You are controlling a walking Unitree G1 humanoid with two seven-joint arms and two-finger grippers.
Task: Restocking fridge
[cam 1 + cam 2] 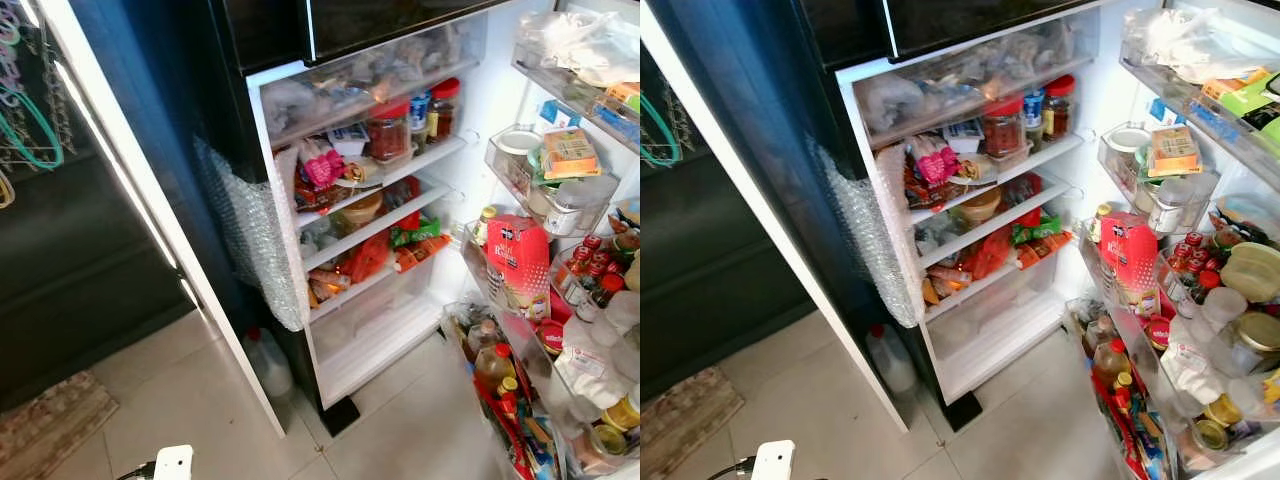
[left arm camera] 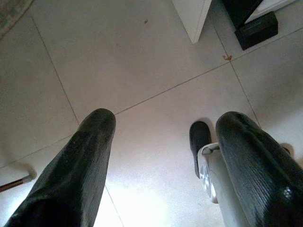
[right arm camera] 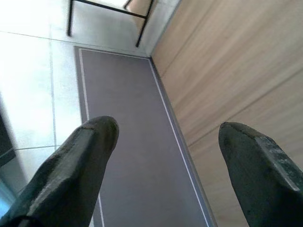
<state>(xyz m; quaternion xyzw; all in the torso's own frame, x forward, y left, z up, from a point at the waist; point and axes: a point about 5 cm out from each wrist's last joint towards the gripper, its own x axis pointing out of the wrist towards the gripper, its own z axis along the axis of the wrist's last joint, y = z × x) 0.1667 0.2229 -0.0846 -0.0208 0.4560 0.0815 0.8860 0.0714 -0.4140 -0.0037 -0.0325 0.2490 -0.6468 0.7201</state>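
Observation:
The fridge [image 1: 375,345] stands open before me, its white shelves crowded with jars [image 1: 389,130], packets and wrapped food. Its open door [image 1: 560,300] at the right holds bottles, jars and a red carton [image 1: 518,262] in its racks. A clear drawer [image 1: 370,325] sits at the bottom of the fridge. My left gripper [image 2: 163,130] hangs open over the pale floor tiles, nothing between its fingers. My right gripper [image 3: 165,127] hangs open above a grey mat [image 3: 132,142] beside a wooden panel.
A white plastic jug [image 1: 268,362] stands on the floor at the fridge's left foot. Bubble wrap [image 1: 255,235] hangs down the fridge's left side. A patterned rug [image 1: 45,425] lies at the lower left. A dark cabinet [image 1: 70,260] fills the left. Tiled floor [image 1: 210,400] lies before the fridge.

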